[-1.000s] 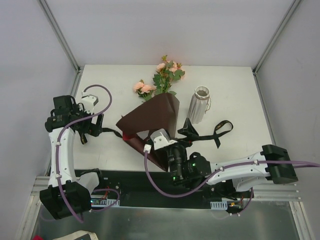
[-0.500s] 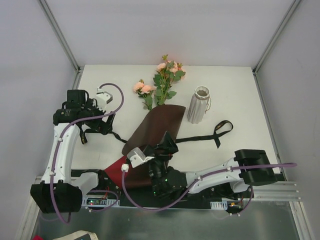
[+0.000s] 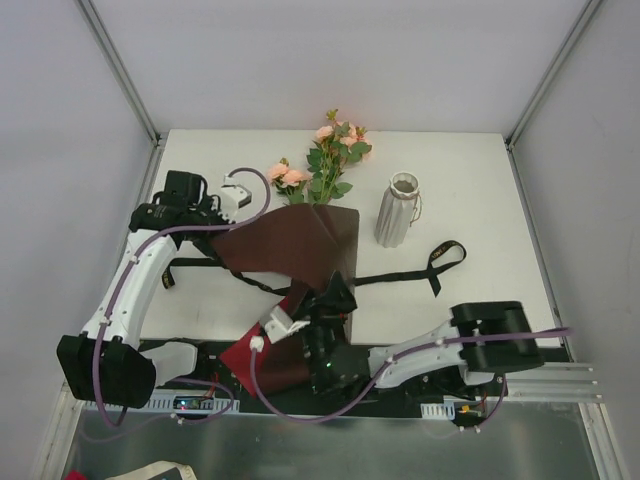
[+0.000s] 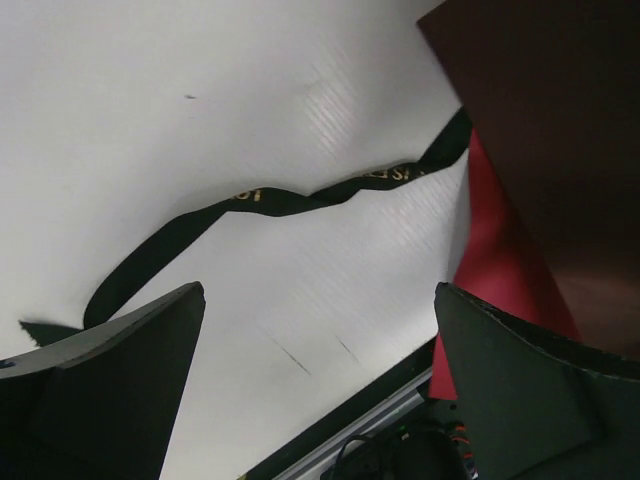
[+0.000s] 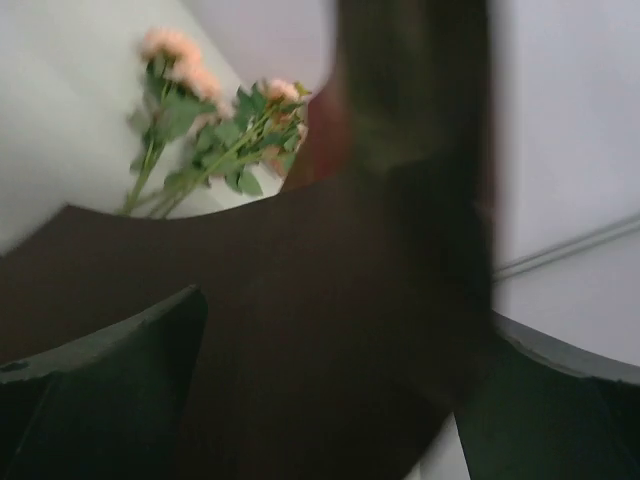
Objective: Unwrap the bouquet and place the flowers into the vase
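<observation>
The flowers (image 3: 333,160), peach-pink roses on green stems, lie at the back centre of the table, also seen in the right wrist view (image 5: 215,140). Their stem ends reach the far edge of the dark red-brown wrapping paper (image 3: 290,248), which is partly folded over, its red side (image 3: 250,355) hanging over the near edge. The black ribbon (image 3: 425,268) trails across the table and under the paper (image 4: 300,200). The ribbed whitish vase (image 3: 397,210) stands upright to the right. My left gripper (image 3: 205,228) (image 4: 318,300) hangs open left of the paper. My right gripper (image 3: 335,295) (image 5: 345,310) is open, with paper (image 5: 300,340) filling the space between its fingers.
The table's near edge with its black rail (image 4: 340,425) runs just beyond the left gripper. A metal frame post (image 3: 120,70) stands at the back left and another (image 3: 555,75) at the back right. Grey walls close the table in.
The paper has slid toward the near edge, off the flowers, and spread out to the left. My left arm moved right and back toward it. My right arm swung left along the near edge.
</observation>
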You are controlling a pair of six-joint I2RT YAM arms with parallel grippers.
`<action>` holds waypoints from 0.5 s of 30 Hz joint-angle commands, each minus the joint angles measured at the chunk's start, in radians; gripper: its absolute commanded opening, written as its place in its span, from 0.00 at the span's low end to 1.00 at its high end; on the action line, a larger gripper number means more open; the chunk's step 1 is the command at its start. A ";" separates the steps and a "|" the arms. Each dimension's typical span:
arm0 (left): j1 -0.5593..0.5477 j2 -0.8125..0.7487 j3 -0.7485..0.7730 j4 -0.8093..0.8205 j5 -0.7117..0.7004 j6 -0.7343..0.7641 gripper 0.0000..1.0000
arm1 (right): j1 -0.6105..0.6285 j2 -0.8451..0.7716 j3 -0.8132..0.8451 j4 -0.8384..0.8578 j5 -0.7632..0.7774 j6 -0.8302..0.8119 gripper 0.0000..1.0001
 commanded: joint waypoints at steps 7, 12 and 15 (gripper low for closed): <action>-0.105 0.045 -0.020 0.000 -0.032 -0.005 0.99 | 0.017 0.086 -0.188 0.167 0.303 0.144 0.96; -0.227 0.139 0.101 0.002 -0.032 -0.063 0.99 | 0.038 -0.014 -0.177 0.169 0.270 0.161 0.96; -0.338 0.211 0.178 0.000 -0.051 -0.093 0.99 | 0.034 -0.049 -0.101 0.166 0.201 0.137 0.96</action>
